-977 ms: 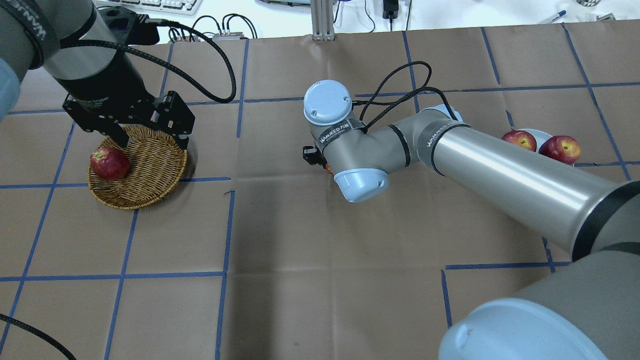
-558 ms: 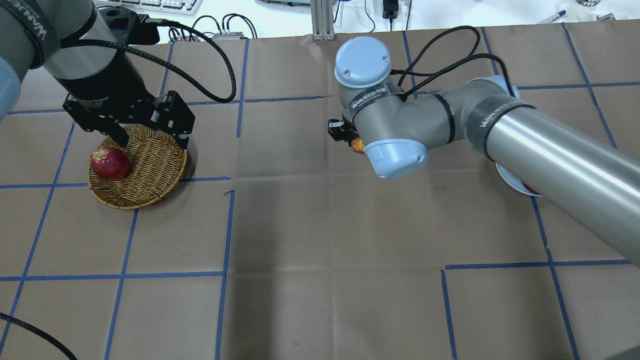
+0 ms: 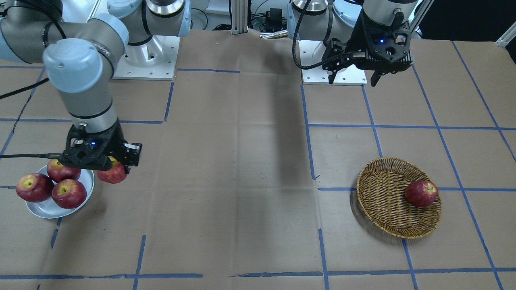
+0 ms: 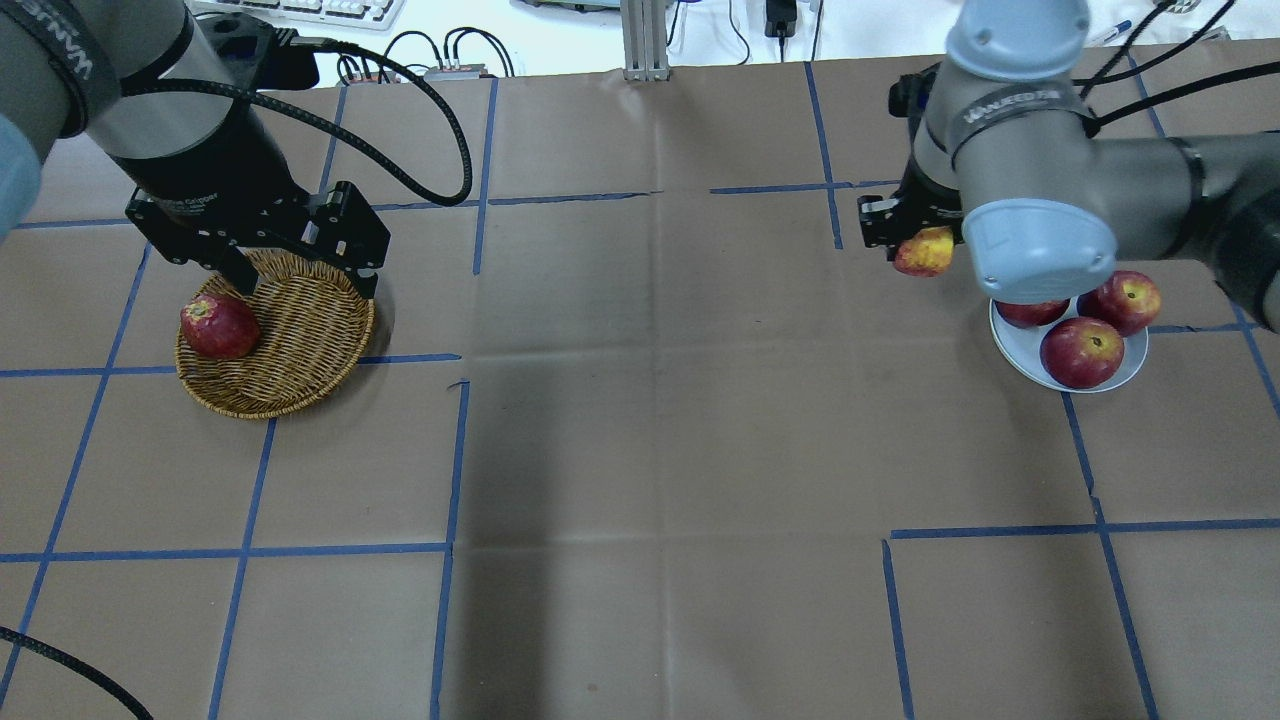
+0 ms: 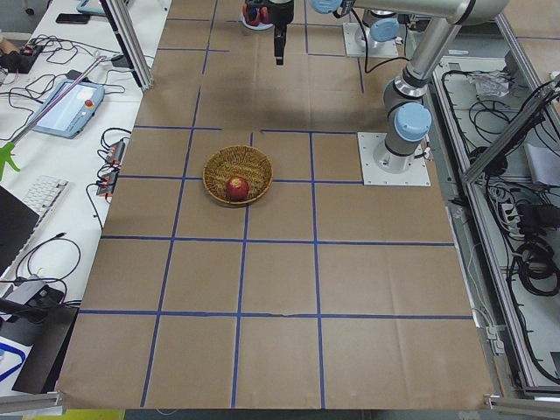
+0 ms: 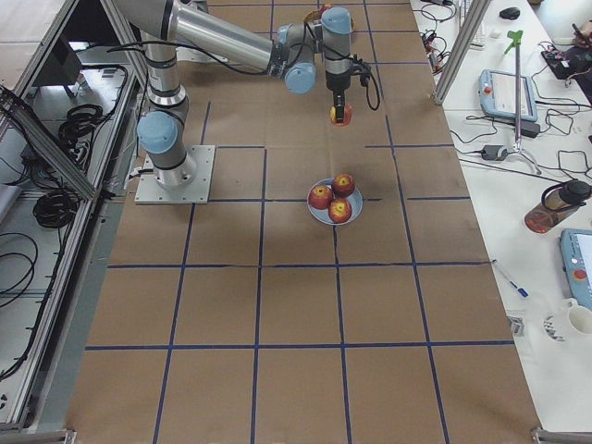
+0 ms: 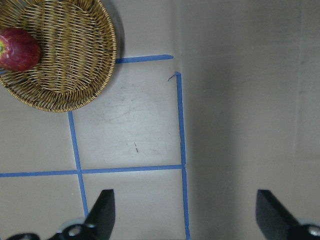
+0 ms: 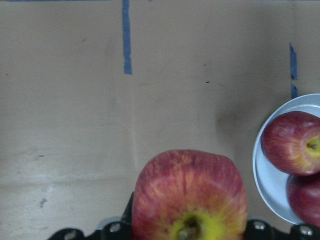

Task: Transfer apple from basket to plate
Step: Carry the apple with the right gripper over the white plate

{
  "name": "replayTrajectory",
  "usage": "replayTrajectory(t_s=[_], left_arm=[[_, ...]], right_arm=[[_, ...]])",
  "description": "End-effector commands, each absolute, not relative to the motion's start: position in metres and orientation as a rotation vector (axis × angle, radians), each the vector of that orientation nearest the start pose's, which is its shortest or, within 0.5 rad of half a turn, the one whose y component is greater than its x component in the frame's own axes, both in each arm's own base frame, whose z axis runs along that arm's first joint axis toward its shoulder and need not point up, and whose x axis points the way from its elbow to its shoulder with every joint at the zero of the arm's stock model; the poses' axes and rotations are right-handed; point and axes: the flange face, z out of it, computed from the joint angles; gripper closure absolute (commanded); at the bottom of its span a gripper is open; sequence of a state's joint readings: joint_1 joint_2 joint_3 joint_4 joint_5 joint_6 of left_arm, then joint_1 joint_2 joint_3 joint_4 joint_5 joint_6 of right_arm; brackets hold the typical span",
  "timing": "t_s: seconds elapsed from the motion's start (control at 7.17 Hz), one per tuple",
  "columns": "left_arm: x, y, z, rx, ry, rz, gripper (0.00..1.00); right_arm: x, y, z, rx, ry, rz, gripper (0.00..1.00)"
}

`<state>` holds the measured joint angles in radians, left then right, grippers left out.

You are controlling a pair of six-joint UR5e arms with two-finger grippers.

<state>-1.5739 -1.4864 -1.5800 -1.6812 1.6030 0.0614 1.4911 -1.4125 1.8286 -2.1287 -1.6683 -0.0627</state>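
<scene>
The streaked pinkish-red apple (image 4: 925,252) is clasped by the right gripper (image 3: 109,161) and held aloft just beside the grey-white plate (image 4: 1012,345) (three darker apples (image 4: 1080,352) lie on it). The left gripper (image 7: 186,212), jaws spread and empty, is raised near the wicker basket (image 4: 300,345), where one dark red apple (image 4: 218,326) lies.

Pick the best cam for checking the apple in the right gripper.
Right wrist-mounted: the apple fills the lower frame, streaks and yellow stem patch clear. Overhead and front-facing show it partly hidden; exterior right shows it small. Left wrist misses it; exterior left, cannot tell.
</scene>
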Motion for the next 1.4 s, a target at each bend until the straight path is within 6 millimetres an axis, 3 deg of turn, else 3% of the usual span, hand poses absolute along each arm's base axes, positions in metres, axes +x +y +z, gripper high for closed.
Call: replayTrajectory(t_s=[0.0,0.14,0.28,0.42,0.7,1.26], left_arm=[[-0.131,-0.451,0.512,0.101,3.108,0.056,0.01],[-0.131,-0.451,0.512,0.101,3.108,0.056,0.01],[-0.131,-0.451,0.512,0.099,3.108,0.056,0.01],[-0.131,-0.451,0.512,0.099,3.108,0.056,0.01],[-0.131,-0.451,0.512,0.099,3.108,0.056,0.01],[-0.131,-0.451,0.512,0.101,3.108,0.056,0.01]], right_arm=[[-0.032,-0.539,0.331,0.004,3.188,-0.172,0.56],[-0.075,-0.534,0.323,-0.028,3.133,-0.178,0.56],[-0.105,-0.532,0.317,-0.103,3.123,-0.188,0.56],[-0.12,-0.534,0.312,-0.093,3.097,-0.202,0.56],[-0.128,-0.547,0.282,-0.148,3.094,-0.213,0.56],[-0.131,-0.546,0.268,-0.152,3.093,-0.157,0.55]])
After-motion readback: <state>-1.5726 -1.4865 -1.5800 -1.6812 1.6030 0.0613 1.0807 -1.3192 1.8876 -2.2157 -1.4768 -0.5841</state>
